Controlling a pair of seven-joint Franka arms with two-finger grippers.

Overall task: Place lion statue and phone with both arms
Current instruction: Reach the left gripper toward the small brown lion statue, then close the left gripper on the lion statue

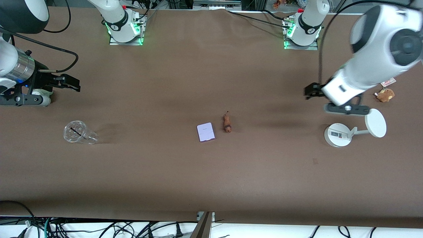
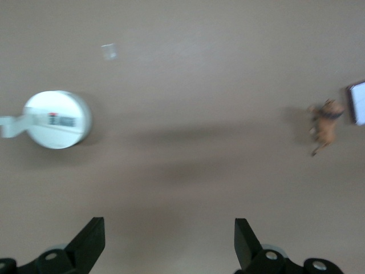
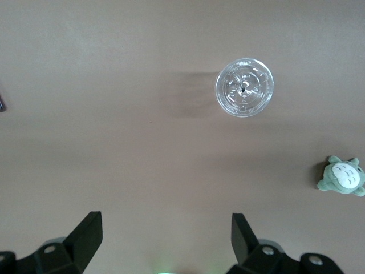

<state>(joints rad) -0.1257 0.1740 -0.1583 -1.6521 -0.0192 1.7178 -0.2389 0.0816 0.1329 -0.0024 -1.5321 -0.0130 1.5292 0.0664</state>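
Observation:
The lion statue, a tiny orange-brown figurine, lies on the brown table near its middle. The phone, a pale lavender slab, lies flat beside it, slightly nearer the front camera and toward the right arm's end. In the left wrist view the lion statue and the phone's edge show at the frame's border. My left gripper is open and empty over bare table at the left arm's end; its own view shows only table between the fingers. My right gripper is open and empty over the right arm's end.
A clear plastic cup lies at the right arm's end, also in the right wrist view. A grey-green plush sits near it. A white round-based stand with a disc and a brown plush are at the left arm's end.

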